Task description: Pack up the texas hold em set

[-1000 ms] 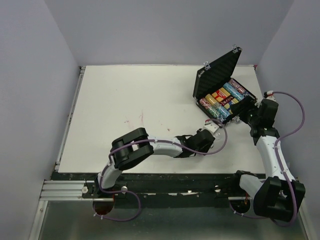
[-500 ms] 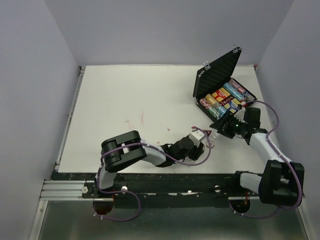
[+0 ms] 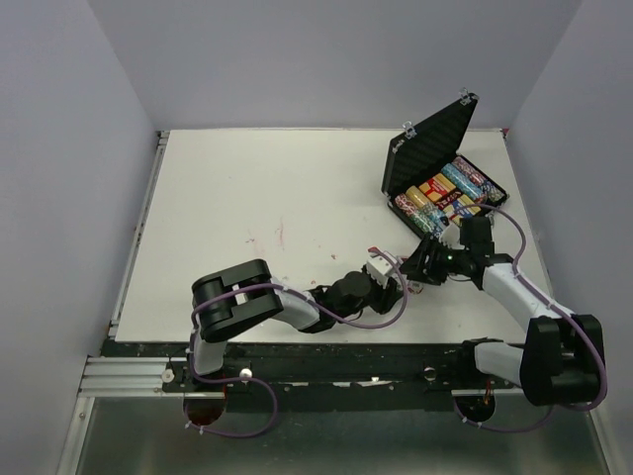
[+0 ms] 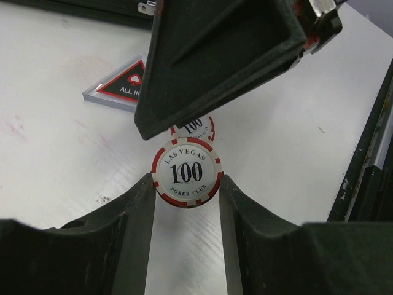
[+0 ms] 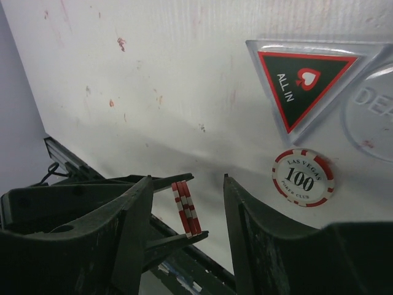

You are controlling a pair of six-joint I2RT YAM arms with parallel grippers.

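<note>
Pinching a small chip stack [image 4: 186, 172] upright, the left gripper [image 4: 186, 179] has its jaws narrow on it. The right gripper [image 5: 188, 179] jaws stand apart, one either side of the stack. A loose chip [image 5: 303, 178], triangular marker [image 5: 305, 83] and clear disc [image 5: 371, 117] lie close together on the tabletop [image 3: 247, 198]. The case [image 3: 440, 163] sits open at far right.

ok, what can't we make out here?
- Top view: anything between left pincer and right pincer is too small.
- Left wrist: loose chip mostly hidden behind held chips and right pincer.
- Right wrist: clear disc cut off by right edge; lettering incomplete.
</note>
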